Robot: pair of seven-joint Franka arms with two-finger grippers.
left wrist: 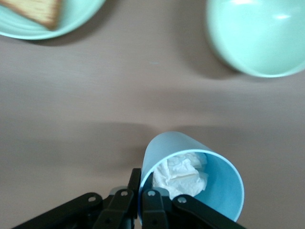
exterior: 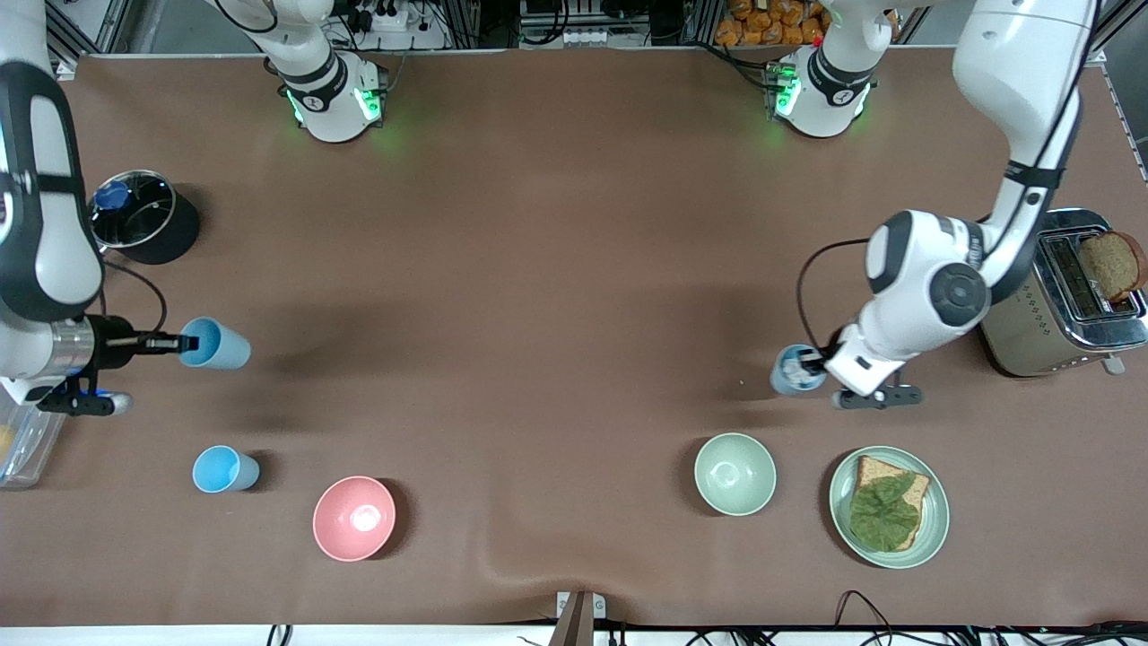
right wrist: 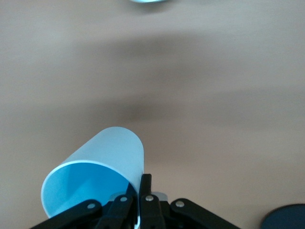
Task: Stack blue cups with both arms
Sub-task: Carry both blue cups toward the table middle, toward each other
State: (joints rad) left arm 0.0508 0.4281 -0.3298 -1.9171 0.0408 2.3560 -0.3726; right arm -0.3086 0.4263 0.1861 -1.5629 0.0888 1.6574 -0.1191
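My right gripper (exterior: 190, 343) is shut on the rim of a bright sky-blue cup (exterior: 218, 344), held tilted on its side above the table at the right arm's end. In the right wrist view the fingers (right wrist: 147, 183) pinch the cup's wall (right wrist: 102, 162). My left gripper (exterior: 814, 361) is shut on the rim of a greyer blue cup (exterior: 795, 371) with crumpled white paper (left wrist: 181, 174) inside. In the left wrist view its gripper (left wrist: 141, 188) pinches that cup (left wrist: 209, 191). A third blue cup (exterior: 224, 469) stands upright beside the pink bowl (exterior: 353, 518).
A pale green bowl (exterior: 734, 473) and a plate (exterior: 933, 525) with toast and lettuce lie nearer the front camera than the left gripper. A toaster (exterior: 1031, 323) with bread stands at the left arm's end. A black pot (exterior: 157, 229) and a clear container (exterior: 22, 444) are at the right arm's end.
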